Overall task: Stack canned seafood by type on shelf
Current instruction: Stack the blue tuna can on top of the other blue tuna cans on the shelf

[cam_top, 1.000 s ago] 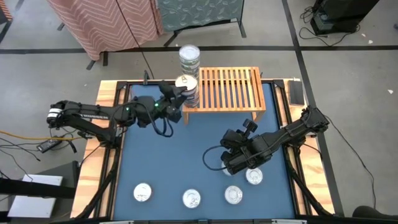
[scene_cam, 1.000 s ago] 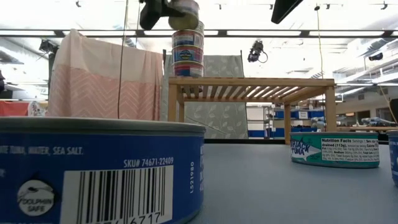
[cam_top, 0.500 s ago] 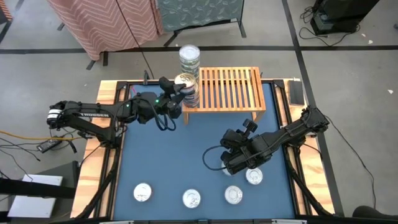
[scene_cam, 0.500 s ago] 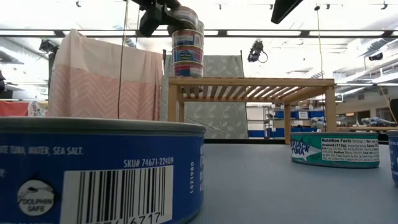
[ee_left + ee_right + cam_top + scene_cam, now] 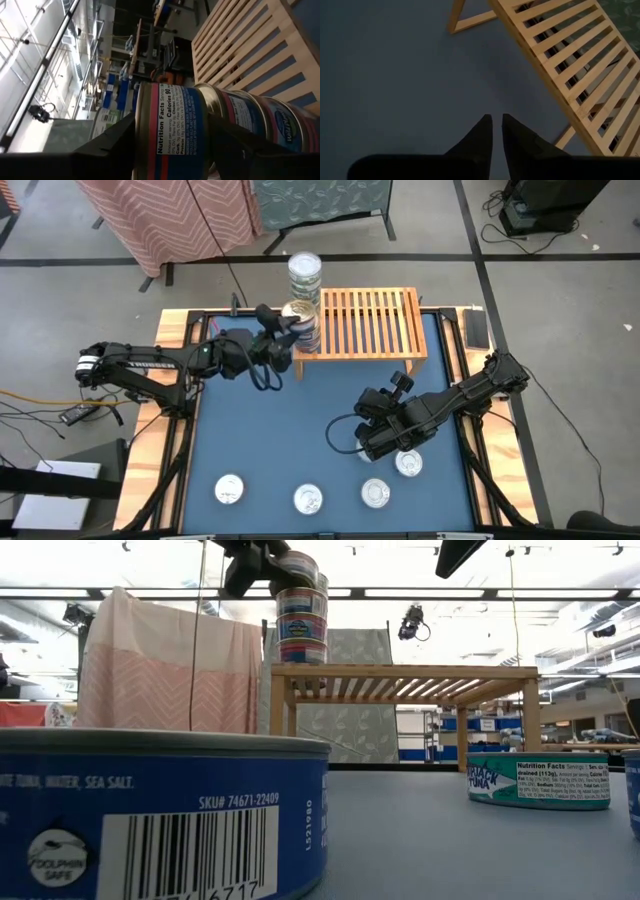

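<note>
A blue table top (image 5: 290,440) framed in light wood is seen, with a pink patterned cloth (image 5: 150,665) and a grey screen in the room behind it. The shelf (image 5: 365,322) stands at the far edge. The left gripper (image 5: 287,330) is clamped on a tin (image 5: 172,132) at the top of the near stack of tins (image 5: 303,325) on the shelf's left end; a second, taller stack (image 5: 304,272) rises just beyond it. Compared with a second ago, the held tin has been lowered slightly over the stack. The right gripper (image 5: 377,442), fingers nearly together and empty, hangs over the table, with loose tins (image 5: 375,493) just beneath and beside it. Whether the held tin touches the stack cannot be made out.
</note>
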`<state>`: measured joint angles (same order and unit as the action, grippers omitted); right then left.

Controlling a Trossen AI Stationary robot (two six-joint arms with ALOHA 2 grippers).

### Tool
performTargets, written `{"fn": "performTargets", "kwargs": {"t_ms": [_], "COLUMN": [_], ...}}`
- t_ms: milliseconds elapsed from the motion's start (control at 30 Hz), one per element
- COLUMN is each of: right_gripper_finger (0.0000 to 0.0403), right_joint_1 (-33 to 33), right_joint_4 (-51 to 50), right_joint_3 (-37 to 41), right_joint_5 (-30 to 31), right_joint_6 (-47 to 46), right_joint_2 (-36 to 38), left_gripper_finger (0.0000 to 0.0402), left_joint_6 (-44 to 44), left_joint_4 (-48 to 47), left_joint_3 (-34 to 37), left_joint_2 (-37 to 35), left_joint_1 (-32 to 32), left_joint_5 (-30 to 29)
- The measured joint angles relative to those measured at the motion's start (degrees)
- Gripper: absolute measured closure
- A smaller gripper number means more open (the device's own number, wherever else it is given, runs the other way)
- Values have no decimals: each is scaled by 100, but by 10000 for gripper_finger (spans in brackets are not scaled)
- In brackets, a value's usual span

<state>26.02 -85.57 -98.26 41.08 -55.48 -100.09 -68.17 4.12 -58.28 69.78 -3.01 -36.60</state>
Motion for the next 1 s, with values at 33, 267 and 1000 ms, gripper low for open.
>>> {"fn": "performTargets", "kwargs": {"t_ms": [33, 267, 1000], "right_gripper_finger": [353, 351, 253], "right_joint_1": [0, 15, 57], "right_joint_4": [2, 71, 724], "right_joint_3": [0, 0, 0], "right_joint_5": [0, -2, -17], "right_joint_6": [0, 15, 468], "right_joint_2": [0, -2, -2], "left_gripper_finger": [177, 146, 120], "left_joint_6": [69, 202, 1049], "left_joint_4": [0, 11, -1189], "left_joint_3": [0, -9, -719], "left_joint_2": [0, -2, -9], "left_joint_1": [0, 0, 4], "left_joint_5": [0, -125, 226]}}
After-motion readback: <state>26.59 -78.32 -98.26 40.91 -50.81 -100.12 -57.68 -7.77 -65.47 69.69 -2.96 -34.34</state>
